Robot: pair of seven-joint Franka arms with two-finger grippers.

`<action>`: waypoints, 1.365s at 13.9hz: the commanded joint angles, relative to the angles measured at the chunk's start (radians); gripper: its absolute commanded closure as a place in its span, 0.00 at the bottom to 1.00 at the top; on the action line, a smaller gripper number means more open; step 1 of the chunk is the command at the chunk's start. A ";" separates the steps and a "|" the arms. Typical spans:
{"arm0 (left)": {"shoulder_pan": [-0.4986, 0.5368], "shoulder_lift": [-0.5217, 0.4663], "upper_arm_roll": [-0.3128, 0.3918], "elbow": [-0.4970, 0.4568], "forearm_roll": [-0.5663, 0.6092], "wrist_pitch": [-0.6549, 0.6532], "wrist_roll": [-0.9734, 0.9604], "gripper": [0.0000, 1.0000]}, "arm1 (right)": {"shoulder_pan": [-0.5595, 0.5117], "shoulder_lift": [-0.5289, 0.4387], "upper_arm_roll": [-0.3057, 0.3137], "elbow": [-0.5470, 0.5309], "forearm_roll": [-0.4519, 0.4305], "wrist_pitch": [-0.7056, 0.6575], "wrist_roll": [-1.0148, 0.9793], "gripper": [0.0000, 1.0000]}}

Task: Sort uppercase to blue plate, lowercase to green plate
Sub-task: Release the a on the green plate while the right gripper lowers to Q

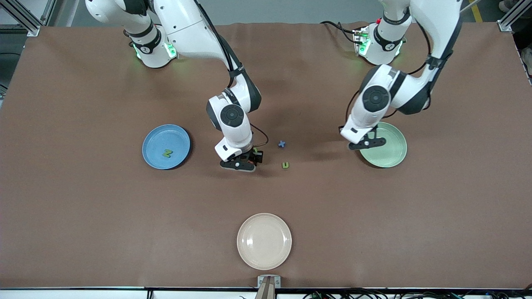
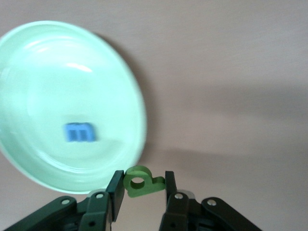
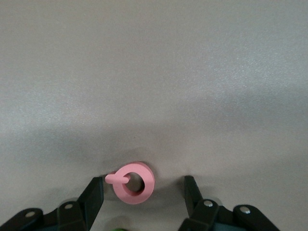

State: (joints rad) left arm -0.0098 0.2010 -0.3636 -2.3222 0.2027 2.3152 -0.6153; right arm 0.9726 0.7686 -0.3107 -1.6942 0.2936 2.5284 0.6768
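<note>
Green p [image 2: 140, 182] pinched in left fingers at green plate [image 2: 29, 159] rim, right fingers wide around Q [image 3: 133, 182].

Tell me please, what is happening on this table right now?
Two arms sort foam letters onto plates. The left tool holds a green p by the green plate, where a blue m lies. The right tool stands open around a pink Q on the table. A green N is on the blue plate; a blue x and green n wait.

N [image 1: 167, 153] on blue plate [image 1: 153, 135] | m [image 2: 80, 132] in green plate [image 2: 38, 62] — x [image 1: 282, 144], n [image 1: 285, 165] on table
</note>
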 commanded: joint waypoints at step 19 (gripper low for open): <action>0.292 0.005 -0.009 -0.129 0.064 0.184 0.352 0.08 | 0.006 0.023 -0.001 0.019 0.016 0.000 0.007 0.32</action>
State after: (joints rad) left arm 0.2798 0.2213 -0.3643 -2.4505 0.2507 2.4966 -0.2587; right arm 0.9730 0.7639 -0.3187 -1.6867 0.2930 2.5102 0.6712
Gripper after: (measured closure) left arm 0.432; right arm 0.881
